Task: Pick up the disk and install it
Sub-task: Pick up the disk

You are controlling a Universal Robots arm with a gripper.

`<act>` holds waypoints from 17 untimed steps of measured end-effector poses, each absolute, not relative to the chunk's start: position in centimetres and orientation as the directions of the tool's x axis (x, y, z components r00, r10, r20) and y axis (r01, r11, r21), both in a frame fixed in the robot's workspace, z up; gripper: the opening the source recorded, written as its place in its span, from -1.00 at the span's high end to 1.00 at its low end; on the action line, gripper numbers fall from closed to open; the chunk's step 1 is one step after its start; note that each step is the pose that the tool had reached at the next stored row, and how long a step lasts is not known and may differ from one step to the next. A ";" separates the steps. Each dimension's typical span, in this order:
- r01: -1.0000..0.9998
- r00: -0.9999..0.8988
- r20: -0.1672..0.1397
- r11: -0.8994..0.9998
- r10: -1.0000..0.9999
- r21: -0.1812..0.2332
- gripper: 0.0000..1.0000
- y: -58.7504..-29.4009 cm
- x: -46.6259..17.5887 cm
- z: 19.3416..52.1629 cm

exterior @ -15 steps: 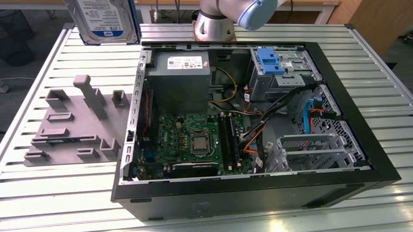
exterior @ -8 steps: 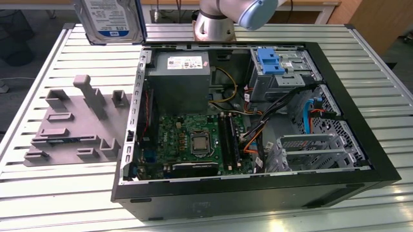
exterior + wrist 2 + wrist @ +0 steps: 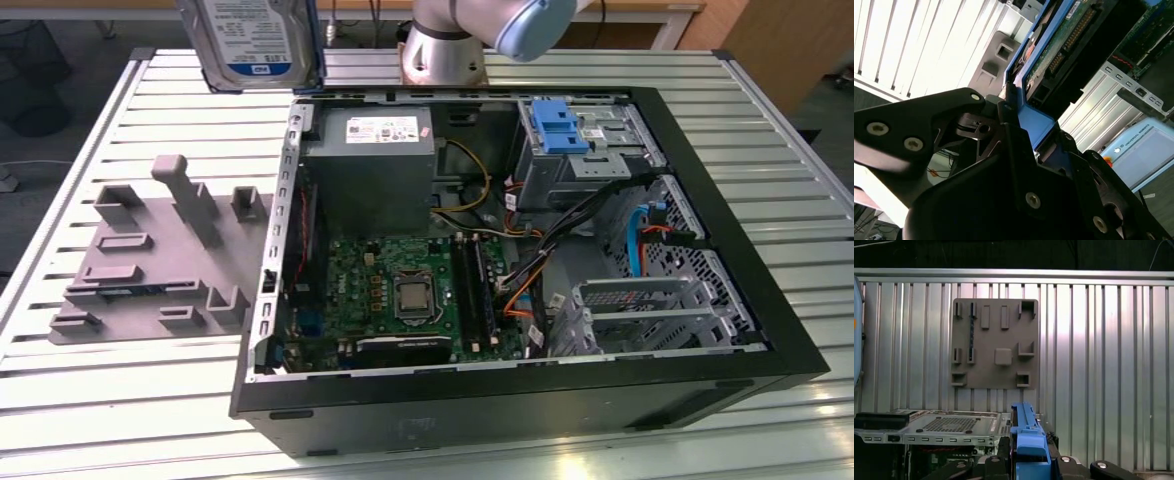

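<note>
Fingers [image 3: 1007,116] pinch the disk [image 3: 254,40], upper left in the exterior view, by its thin bracket [image 3: 1029,447]; it may slip.

Arm [image 3: 461,30] aloft, fingers [image 3: 1011,135] closed.

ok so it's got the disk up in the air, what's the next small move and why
Probably carry the disk across toward the open case: the gripper is shut on it, and it hangs clear of the grey fixture block.
</note>
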State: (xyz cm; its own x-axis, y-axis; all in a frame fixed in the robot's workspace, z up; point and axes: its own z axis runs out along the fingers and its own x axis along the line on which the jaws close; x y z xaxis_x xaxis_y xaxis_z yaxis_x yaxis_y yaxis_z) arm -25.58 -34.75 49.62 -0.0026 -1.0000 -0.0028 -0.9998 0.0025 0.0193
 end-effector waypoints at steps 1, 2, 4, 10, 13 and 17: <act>-1.000 -0.003 -0.003 0.003 -1.000 0.019 0.27 -34.8 -25.3 49.6; -1.000 -0.003 -0.003 0.002 -1.000 0.019 0.27 -34.8 -25.0 49.6; -1.000 -0.003 -0.003 0.002 -1.000 0.019 0.27 -34.8 -24.5 49.6; -1.000 -0.003 -0.003 0.002 -1.000 0.019 0.27 -34.8 -23.1 49.6; -1.000 -0.003 -0.003 0.002 -1.000 0.019 0.27 -34.8 -22.4 49.6; -1.000 -0.003 -0.003 0.003 -1.000 0.019 0.27 -34.8 -21.5 49.6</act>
State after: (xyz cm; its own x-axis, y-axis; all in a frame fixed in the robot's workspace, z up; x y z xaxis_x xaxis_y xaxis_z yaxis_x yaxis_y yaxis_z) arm -21.53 -34.75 49.61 -0.0026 -1.0000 -0.0027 -0.9998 0.0025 0.0194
